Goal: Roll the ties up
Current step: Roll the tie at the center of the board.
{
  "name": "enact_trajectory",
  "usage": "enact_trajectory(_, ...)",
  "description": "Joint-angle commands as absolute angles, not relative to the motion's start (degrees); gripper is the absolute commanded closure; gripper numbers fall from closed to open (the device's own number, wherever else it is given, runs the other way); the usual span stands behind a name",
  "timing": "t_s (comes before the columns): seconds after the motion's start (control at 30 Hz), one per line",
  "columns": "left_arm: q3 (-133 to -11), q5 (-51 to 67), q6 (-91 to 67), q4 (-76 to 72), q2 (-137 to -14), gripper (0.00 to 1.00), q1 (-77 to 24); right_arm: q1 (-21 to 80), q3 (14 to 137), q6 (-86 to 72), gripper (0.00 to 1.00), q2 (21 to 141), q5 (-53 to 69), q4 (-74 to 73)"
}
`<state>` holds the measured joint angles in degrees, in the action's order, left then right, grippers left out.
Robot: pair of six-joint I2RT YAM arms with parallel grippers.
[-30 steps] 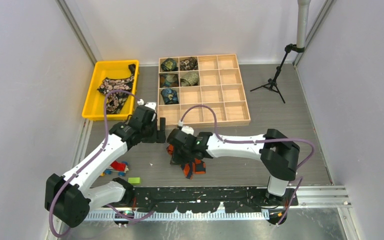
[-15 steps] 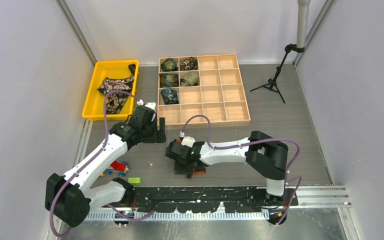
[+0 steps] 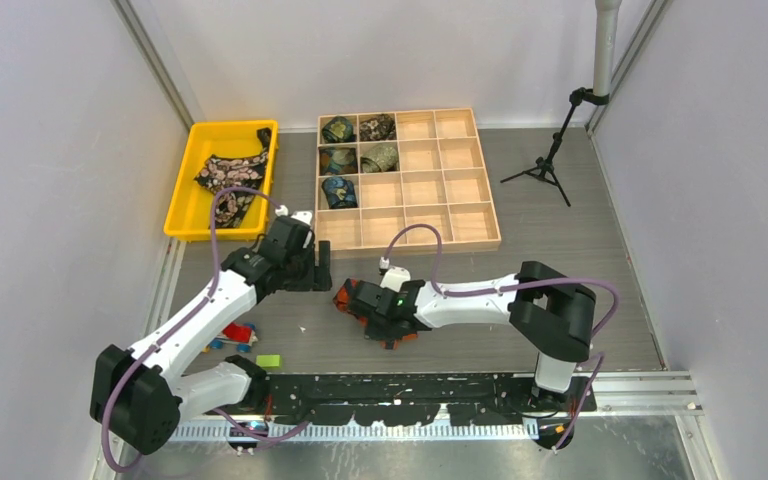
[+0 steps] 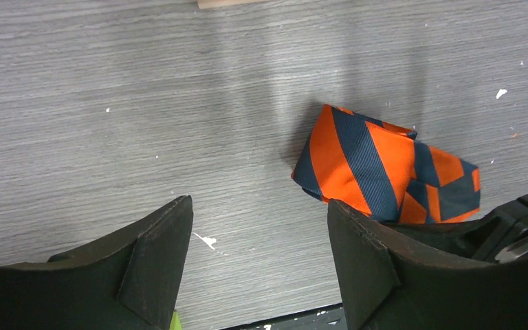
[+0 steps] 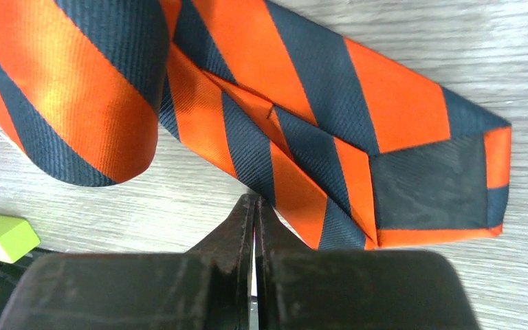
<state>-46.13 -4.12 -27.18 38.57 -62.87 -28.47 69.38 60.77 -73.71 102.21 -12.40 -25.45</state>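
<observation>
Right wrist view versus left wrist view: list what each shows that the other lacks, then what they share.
Only the right wrist view: the right gripper seen close, its fingers pressed shut at the edge of the striped tie; whether fabric is pinched cannot be told. Only the left wrist view: the left gripper, open above the table, and a sliver of the wooden tray at the top edge. Both: the orange-and-navy striped tie, folded on the grey table.

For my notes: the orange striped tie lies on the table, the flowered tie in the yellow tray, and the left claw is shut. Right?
No: the left claw is open, fingers wide apart, as the left wrist view shows. The orange striped tie on the table and the flowered tie in the yellow tray are as you say.
</observation>
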Motion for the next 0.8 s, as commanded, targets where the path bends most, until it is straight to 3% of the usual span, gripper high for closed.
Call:
enact_trajectory(0.0, -44.95, -2.75, -28.15, 36.21, -62.8, 0.27, -28.21, 68.64, 59.5, -71.94, 0.95, 101.07, -18.88, -33.47)
enact_trajectory(0.77, -41.25, -0.49, -29.72, 33.92, -63.46, 0.29, -28.21, 60.33, 62.39, -62.64, 0.95, 97.58, -22.29, -38.32)
